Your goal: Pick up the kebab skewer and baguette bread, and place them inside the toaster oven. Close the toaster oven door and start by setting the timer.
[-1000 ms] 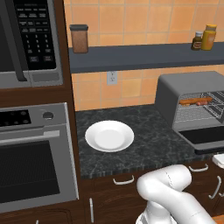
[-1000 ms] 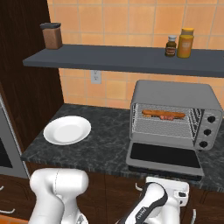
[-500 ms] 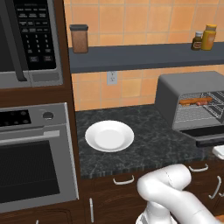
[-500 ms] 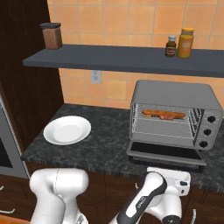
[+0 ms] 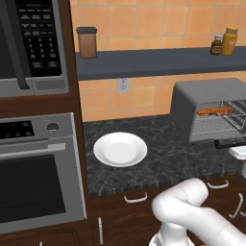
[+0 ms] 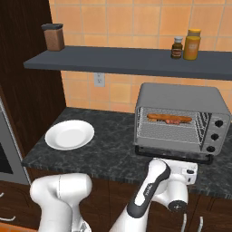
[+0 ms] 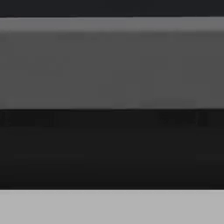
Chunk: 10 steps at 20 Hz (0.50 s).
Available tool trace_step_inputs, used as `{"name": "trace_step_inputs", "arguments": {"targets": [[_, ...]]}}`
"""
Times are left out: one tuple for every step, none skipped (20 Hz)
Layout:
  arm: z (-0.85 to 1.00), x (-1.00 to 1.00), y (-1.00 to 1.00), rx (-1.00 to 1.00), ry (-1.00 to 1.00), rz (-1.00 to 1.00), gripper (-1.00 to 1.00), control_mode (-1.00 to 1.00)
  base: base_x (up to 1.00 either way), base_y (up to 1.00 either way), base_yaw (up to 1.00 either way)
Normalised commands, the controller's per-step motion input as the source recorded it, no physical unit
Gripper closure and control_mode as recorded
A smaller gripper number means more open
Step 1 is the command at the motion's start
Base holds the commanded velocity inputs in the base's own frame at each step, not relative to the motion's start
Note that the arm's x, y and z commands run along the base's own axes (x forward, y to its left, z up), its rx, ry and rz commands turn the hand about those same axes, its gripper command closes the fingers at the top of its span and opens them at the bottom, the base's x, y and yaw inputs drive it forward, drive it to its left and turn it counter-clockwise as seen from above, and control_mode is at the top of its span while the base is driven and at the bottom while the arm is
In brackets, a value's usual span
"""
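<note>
The grey toaster oven stands at the right of the counter. On its wire rack lies the orange-brown baguette bread, with the kebab skewer right beside it. The toaster oven door hangs part-way up below the opening and shows as a thin dark strip. My gripper sits just under the door's front edge, with its white hand against it. Its fingertips are hidden. The hand view, very close, shows the door's grey frame and dark glass.
A white plate lies on the dark counter left of the toaster oven. Above is a shelf with a brown jar and two bottles. Microwave and built-in oven stand at far left.
The toaster oven door has swung up from lying flat open to a thin raised strip. My hand has risen with it under its front edge.
</note>
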Motion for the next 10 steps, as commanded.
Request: {"name": "trace_step_inputs", "arguments": {"targets": [[0.37,0.69,0.07,0.0,0.0,0.0,-1.0,-1.0,0.0,0.0,0.0],[0.35,0.67,0.05,0.0,0.0,0.0,-1.0,-1.0,0.0,0.0,0.0],[0.38,0.79,0.16,0.0,0.0,0.0,-1.0,-1.0,0.0,0.0,0.0],[0.41,0.76,0.15,0.0,0.0,0.0,-1.0,-1.0,0.0,0.0,0.0],[0.4,0.79,0.19,0.0,0.0,0.0,-1.0,-1.0,0.0,0.0,0.0],[0.43,0.74,0.14,0.0,0.0,0.0,-1.0,-1.0,0.0,0.0,0.0],[0.48,0.77,0.15,0.0,0.0,-0.02,-1.0,-1.0,0.0,0.0,0.0],[0.44,0.87,0.21,0.0,-0.02,-0.05,-1.0,-1.0,0.0,0.0,0.0],[0.34,0.8,0.18,0.0,-0.02,-0.04,-1.0,-1.0,0.0,0.0,0.0],[0.24,0.76,0.14,0.0,0.0,-0.03,-1.0,-1.0,0.0,0.0,0.0]]}}
